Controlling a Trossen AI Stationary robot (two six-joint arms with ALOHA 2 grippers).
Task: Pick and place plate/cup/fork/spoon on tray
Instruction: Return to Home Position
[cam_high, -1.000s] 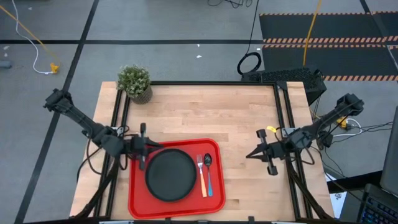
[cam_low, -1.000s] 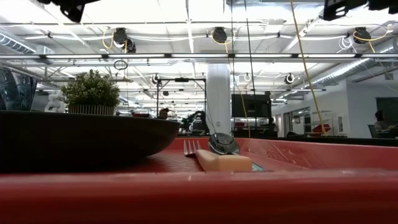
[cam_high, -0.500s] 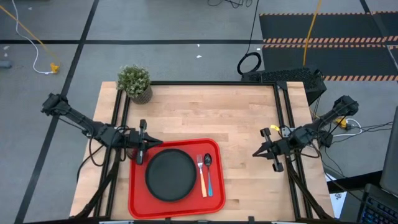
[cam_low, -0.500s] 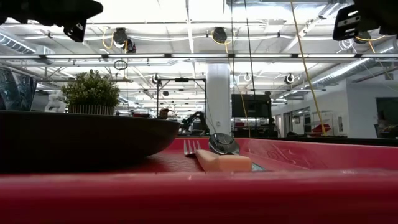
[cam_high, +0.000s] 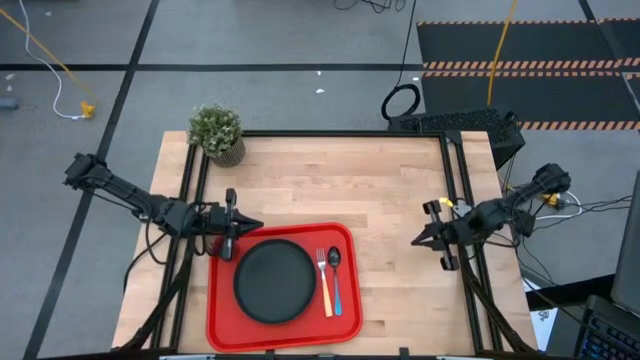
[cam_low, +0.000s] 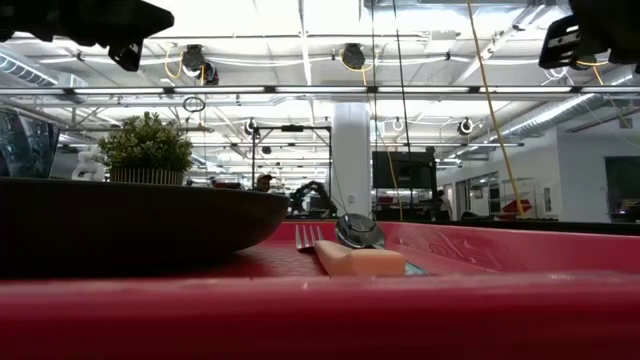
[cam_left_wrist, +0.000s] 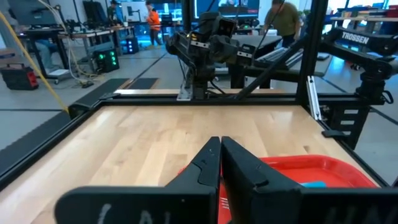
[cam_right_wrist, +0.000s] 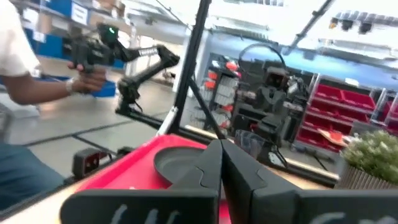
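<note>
The red tray (cam_high: 222, 318) lies at the table's near middle. On it rest the black plate (cam_high: 274, 281), the orange-handled fork (cam_high: 324, 285) and the blue-handled spoon (cam_high: 336, 278), side by side to the plate's right. The cup does not show. My left gripper (cam_high: 258, 226) is shut and empty, above the tray's far left corner, pointing right. My right gripper (cam_high: 416, 242) is shut and empty, over bare table to the tray's right, pointing left. The wrist views show the shut fingers of the left gripper (cam_left_wrist: 219, 144) and the right gripper (cam_right_wrist: 219, 148).
A potted green plant (cam_high: 217, 132) stands at the table's far left corner. Black frame rails run along the table's left edge (cam_high: 186, 180) and right edge (cam_high: 460, 180). Bare wood (cam_high: 340, 180) lies beyond the tray. A person (cam_right_wrist: 25, 81) stands beyond the table.
My left gripper has drawn back from over the tray's left edge slightly toward the table's far edge. My right gripper has drawn back toward the table's right edge. Both stay shut. The plate, fork and spoon have not moved.
</note>
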